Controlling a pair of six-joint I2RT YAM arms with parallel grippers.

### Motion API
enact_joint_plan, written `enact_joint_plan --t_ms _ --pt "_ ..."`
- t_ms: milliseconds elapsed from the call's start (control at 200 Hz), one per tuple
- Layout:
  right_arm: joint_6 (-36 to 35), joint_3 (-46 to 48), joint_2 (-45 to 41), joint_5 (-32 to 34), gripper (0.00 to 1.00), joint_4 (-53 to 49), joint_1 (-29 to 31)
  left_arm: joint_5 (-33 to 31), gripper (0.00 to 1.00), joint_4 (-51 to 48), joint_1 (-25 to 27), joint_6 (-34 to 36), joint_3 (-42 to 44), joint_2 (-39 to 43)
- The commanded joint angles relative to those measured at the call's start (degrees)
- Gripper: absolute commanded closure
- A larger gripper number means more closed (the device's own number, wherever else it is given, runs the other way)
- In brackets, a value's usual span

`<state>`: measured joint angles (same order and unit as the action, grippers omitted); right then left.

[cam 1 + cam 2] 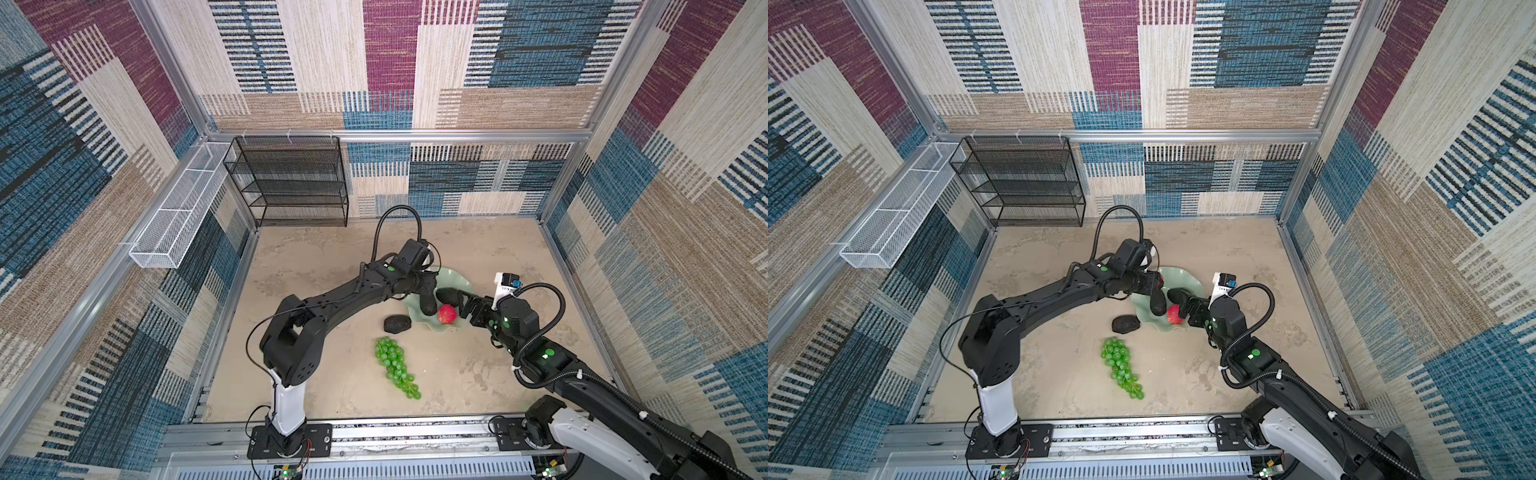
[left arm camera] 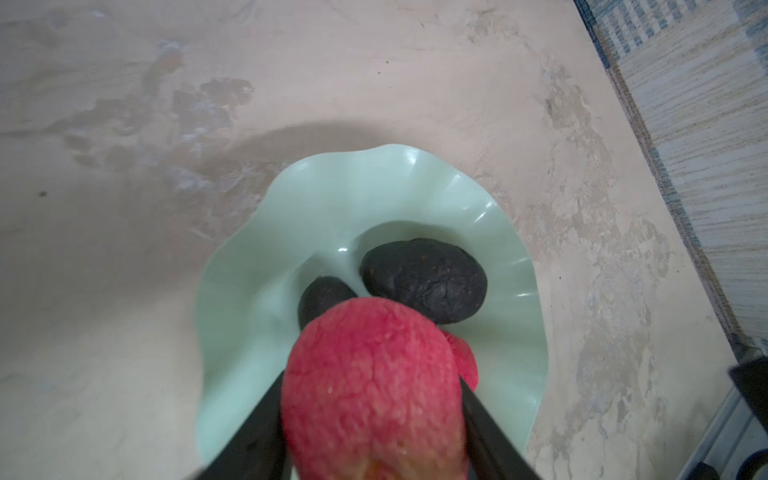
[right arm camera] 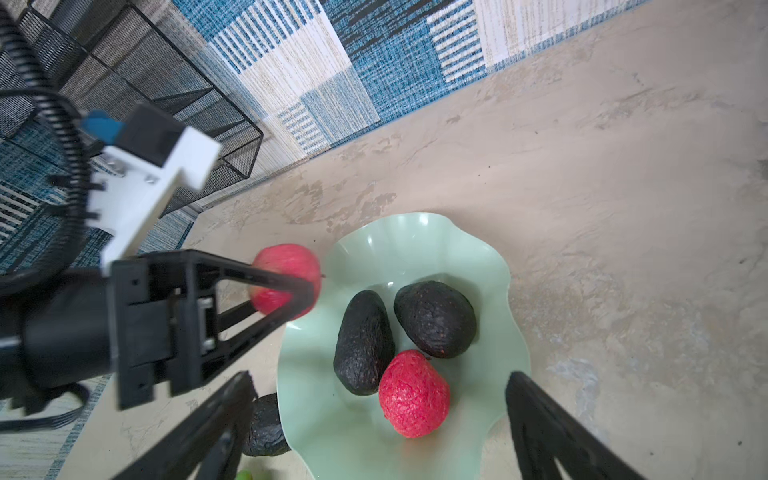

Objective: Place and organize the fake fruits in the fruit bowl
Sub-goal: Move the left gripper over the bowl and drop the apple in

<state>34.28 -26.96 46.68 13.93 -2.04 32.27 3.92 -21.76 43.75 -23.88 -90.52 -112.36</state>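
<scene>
The mint-green fruit bowl (image 3: 415,237) with its wavy rim (image 1: 457,277) holds two dark avocados (image 3: 363,345) (image 3: 436,318) and a red apple (image 3: 413,395) (image 1: 446,313). My left gripper (image 2: 370,384) is shut on a second red apple (image 2: 370,390) and hovers at the bowl's far-left rim (image 3: 286,278); in both top views the arm hides most of that apple. My right gripper (image 3: 380,378) (image 1: 463,307) stands open at the bowl's right side with nothing between its jaws. A third avocado (image 1: 397,324) and the green grapes (image 1: 395,368) lie on the table in front of the bowl.
A black mesh shelf (image 1: 291,183) stands at the back left, and a white wire basket (image 1: 178,212) hangs on the left wall. Patterned walls close in the beige table (image 1: 478,374) on three sides.
</scene>
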Motion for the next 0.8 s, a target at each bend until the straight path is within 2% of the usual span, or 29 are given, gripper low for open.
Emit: enact_joint_plan --t_ms 0,220,446,546,656,796 --pt "1.0 0.4 -1.0 1.3 0.05 -1.6 0.1 1.4 0.47 -0.4 0.0 1.7 -4.5 -5.1" --pt "0.2 0.0 0.1 1.6 0.05 -1.2 0.1 2.7 0.45 -2.1 0.3 0.1 -11.3 -14.3" --pt "-2.9 -1.8 2.3 1.9 0.05 -0.9 0.1 2.6 0.26 -2.9 0.3 -0.4 -11.9 -14.1" --pt "-6.6 -4.0 4.7 1.5 0.05 -0.8 0.1 0.5 0.24 -1.8 0.1 -0.6 -9.7 -9.8" --pt "-11.6 -8.2 8.7 0.0 0.06 -1.8 0.1 -3.7 0.24 2.6 -0.9 -0.8 -3.4 -1.5" --pt "-20.1 -13.8 15.0 -7.2 0.08 -2.1 0.1 -11.1 0.22 8.6 -5.4 -1.2 8.3 12.4"
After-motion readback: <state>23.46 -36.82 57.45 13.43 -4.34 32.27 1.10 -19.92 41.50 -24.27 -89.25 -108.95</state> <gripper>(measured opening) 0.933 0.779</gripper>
